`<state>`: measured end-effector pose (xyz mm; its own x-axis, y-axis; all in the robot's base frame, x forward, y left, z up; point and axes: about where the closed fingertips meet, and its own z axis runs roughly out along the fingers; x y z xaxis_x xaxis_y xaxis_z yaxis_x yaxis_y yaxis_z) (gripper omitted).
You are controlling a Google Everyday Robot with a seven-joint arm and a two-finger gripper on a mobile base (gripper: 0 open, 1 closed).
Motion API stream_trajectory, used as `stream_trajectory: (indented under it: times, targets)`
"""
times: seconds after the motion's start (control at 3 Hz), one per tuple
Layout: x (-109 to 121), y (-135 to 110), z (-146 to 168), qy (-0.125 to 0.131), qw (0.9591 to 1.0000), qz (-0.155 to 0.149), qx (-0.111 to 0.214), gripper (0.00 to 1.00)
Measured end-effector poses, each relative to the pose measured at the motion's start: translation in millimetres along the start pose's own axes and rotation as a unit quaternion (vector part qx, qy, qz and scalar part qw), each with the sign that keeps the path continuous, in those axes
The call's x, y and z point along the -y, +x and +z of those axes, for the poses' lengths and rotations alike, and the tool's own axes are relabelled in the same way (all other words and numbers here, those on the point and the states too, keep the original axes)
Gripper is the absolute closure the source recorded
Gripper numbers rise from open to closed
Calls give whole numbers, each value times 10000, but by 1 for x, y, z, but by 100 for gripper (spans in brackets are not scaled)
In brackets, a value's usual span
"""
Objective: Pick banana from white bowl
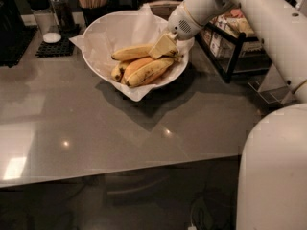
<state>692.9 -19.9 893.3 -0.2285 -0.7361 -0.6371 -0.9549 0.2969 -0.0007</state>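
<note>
While a shaker (pixel 41 14) is standing well left of the pincer (pixel 164 46), the banana (pixel 130 52) is lying in the white bowl (pixel 96 71), its right end touching the pincer; whether it is gripping, I cannot tell. Two other bananas (pixel 146 72) are crowding just below, so I reckon a lift is risking dragging them or the paper lining (pixel 110 32) along. A wire rack (pixel 230 49) is hemming its right.

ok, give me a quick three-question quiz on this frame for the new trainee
1. True or false: the gripper sits inside the white bowl.
2. What lines the bowl? A) foil B) crinkled white paper C) green cloth
3. Fill in: the banana lying farthest from the camera is plain ___.
Key: 1 true; 2 B; 3 yellow.
</note>
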Motion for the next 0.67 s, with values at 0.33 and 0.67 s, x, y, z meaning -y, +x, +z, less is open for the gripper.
stream_trajectory:
  times: [0.33, 0.67]
  targets:
    - [0, 0, -1, 36, 10000, 3, 10, 93]
    - [-2, -3, -13, 121, 9999, -24, 89, 100]
